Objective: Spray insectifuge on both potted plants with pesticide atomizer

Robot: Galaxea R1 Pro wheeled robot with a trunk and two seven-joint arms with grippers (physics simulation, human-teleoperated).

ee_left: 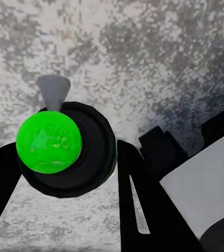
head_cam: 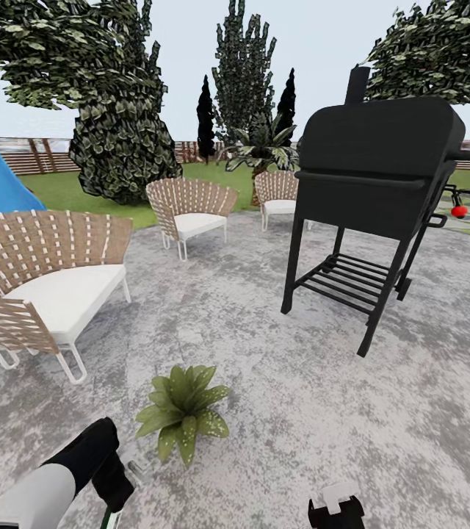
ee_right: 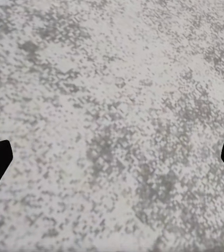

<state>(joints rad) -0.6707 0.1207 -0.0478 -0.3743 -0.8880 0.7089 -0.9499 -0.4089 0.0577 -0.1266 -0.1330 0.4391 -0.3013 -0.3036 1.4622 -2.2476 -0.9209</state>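
at the lower left of the head view the left gripper [head_cam: 110, 481] hangs above the mottled grey paved patio [head_cam: 279, 397]. in the left wrist view its black fingers [ee_left: 143, 205] grip a dark round-bodied pesticide atomizer [ee_left: 70, 152] with a bright green cap and a pale nozzle, probably seen end-on. the small potted plant with broad pointed green leaves [head_cam: 182, 410] sits just beside it, lower centre. the right gripper [ee_right: 112, 157] is spread wide over bare paving. i'd judge the spray should sweep every leaf from above, nozzle aimed at the rosette, not the ground. a black barbecue grill [head_cam: 378, 191] stands upper right.
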